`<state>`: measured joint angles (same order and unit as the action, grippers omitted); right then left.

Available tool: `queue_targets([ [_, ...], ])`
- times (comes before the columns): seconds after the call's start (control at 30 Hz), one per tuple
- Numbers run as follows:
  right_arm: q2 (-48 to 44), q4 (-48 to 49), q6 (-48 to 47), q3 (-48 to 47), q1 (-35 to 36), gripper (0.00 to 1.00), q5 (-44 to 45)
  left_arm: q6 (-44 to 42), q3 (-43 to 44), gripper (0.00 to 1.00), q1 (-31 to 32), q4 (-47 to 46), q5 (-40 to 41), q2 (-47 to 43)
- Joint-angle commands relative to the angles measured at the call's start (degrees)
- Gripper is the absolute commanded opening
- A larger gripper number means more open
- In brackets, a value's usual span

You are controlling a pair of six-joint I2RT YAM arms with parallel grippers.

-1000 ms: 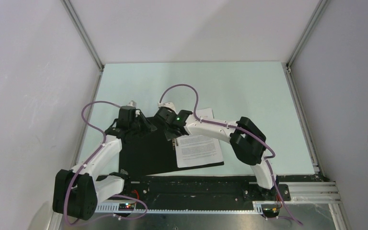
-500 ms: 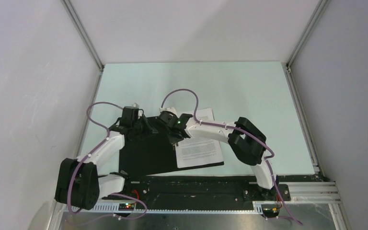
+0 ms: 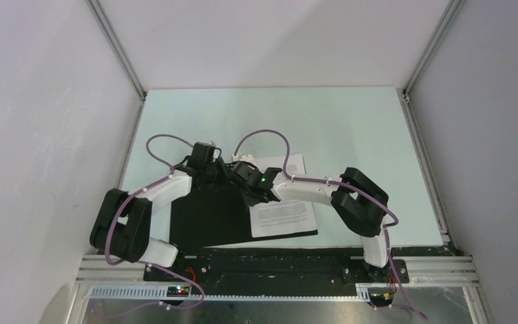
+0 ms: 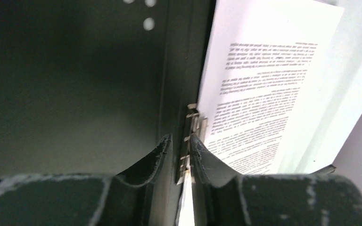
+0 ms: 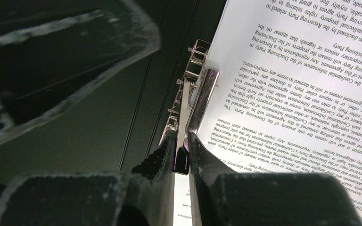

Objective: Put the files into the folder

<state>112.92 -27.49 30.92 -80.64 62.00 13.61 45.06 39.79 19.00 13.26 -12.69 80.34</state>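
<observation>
Down on the spine now. With the left claw (image 4: 180, 143): almost shut just above the silver metal clip (image 4: 191, 123), nothing between the fingertips. Different story with the right claw (image 5: 179, 139): squeezed narrow onto the clip's dark lever, metal touching both pads.

Straight ahead of both claws, running lengthwise away from them: the clip itself, along the middle of the flat folder (image 4: 75, 94), open, black inside up.

Just to the right of each claw, hard against the clip: the files (image 5: 287, 84), a thin stack of white sheets densely printed in black, flat on the folder's right half, long edge parallel to the clip. To the left of the claws, only bare black cover.

Cannot tell whether tucked under the clamp bar or merely butted against it.

Likely left to do: raising the bar and nudging the sheets leftward, across the clip's axis, toward the claws. Nearer for that nudge, seen from above, probably the right claw, on the paper side; but that one is holding the clip's lever. All around the folder, pale green table (image 3: 351, 128).
</observation>
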Motion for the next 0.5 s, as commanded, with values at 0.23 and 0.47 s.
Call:
queue_targets([
  [0.23,-3.84,1.52,-5.48,6.97,-2.16,0.05,1.35,5.57,6.63,0.29,5.91,-9.16,-1.94,11.34],
  [0.47,-4.95,2.35,-4.58,7.07,-2.12,0.06,-1.61,4.42,6.85,0.28,7.37,-7.84,0.38,12.20],
])
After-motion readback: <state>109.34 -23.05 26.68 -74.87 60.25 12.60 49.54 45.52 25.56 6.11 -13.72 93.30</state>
